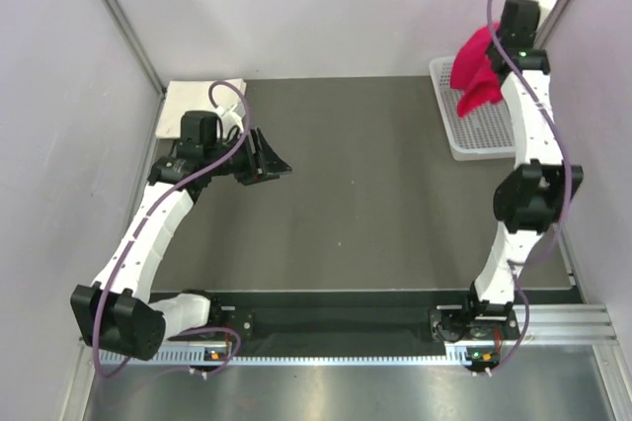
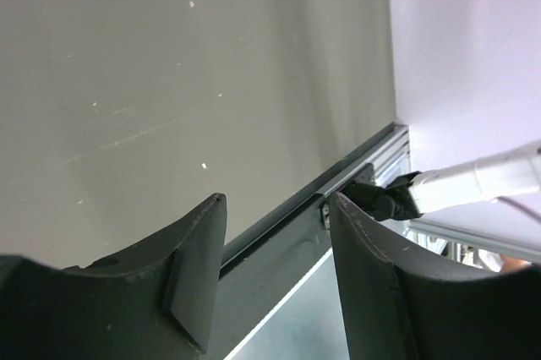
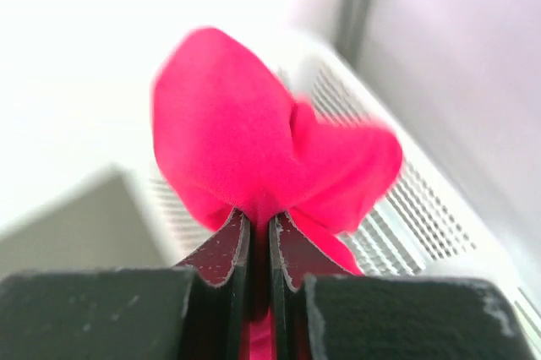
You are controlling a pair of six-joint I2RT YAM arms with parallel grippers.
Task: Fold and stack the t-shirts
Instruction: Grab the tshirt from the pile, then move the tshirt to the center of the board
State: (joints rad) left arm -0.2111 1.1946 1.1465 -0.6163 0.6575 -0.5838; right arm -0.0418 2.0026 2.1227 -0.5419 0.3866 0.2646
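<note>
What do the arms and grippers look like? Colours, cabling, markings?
Both arms look alike. The left arm and right arm have white link shells and black joint housings. A purple cable loops along each. The left gripper and right gripper have matte black fingers that curve inward. No readable markings show.

A robotics lab cell is shown. A bare dark table (image 1: 395, 194) is boxed in by plain pale panels (image 1: 326, 6) held in slanted metal posts (image 1: 118, 16). Two white-and-black arms, the left arm (image 1: 148, 233) and the right arm (image 1: 533, 134), are mounted at its near edge by an aluminium rail (image 1: 585, 325), with purple cables (image 1: 232, 90) looped along them. A white mesh basket (image 1: 464, 139) is set at the far right corner.
</note>
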